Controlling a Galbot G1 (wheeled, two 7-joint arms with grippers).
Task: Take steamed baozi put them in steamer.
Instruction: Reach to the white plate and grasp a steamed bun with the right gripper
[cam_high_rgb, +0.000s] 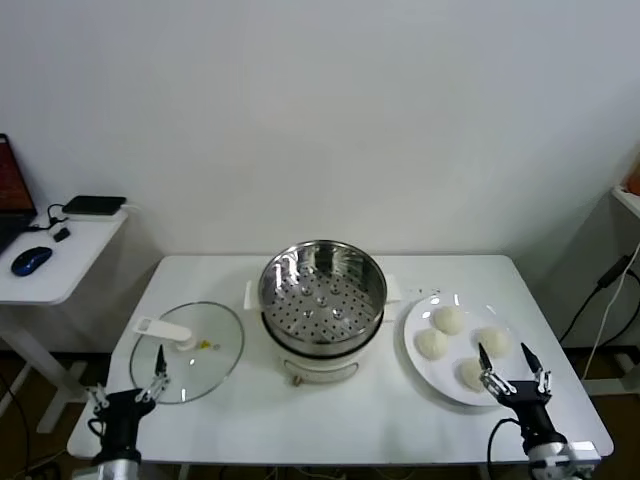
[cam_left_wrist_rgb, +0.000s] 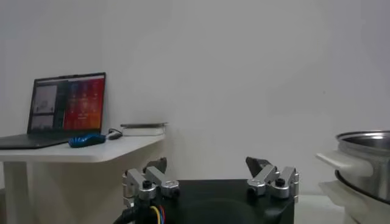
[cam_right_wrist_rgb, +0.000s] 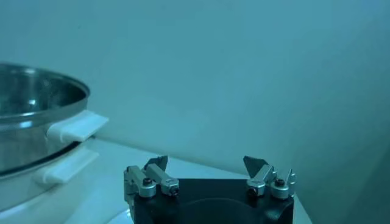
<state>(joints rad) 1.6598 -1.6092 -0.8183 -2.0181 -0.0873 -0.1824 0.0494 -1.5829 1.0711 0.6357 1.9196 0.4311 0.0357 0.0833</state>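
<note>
Head view alone takes in the whole white table (cam_high_rgb: 330, 420): the steamer (cam_high_rgb: 322, 305) at its centre, one glass lid (cam_high_rgb: 188, 350) with a white handle at the steamer's 9 o'clock, and one white plate (cam_high_rgb: 432, 375) at its 3 o'clock. Four steamed baozi (cam_high_rgb: 449, 319) lie on that plate, grouped toward its middle; none is in the steamer, whose perforated tray is bare. This view also shows a side desk (cam_high_rgb: 50, 270) at the far 9 o'clock edge carrying a blue mouse (cam_high_rgb: 31, 260) and a flat dark device (cam_high_rgb: 93, 205).

The left wrist view adds what the head camera crops: an open laptop (cam_left_wrist_rgb: 61, 109) on that desk, its screen lit, with the mouse and a flat book-like slab beside it, and the steamer's rim and white handle at one edge. The right wrist view shows the steamer's steel wall with two stacked white handles, and bare wall behind.

The left gripper (cam_high_rgb: 128, 390) sits at the table's near corner, just at 6 o'clock of the lid, fingers spread wide and holding nothing. The right gripper (cam_high_rgb: 510, 372) sits at 6 o'clock of the plate's near rim, close to the nearest bun, fingers likewise spread wide apart, grasping and touching nothing.
</note>
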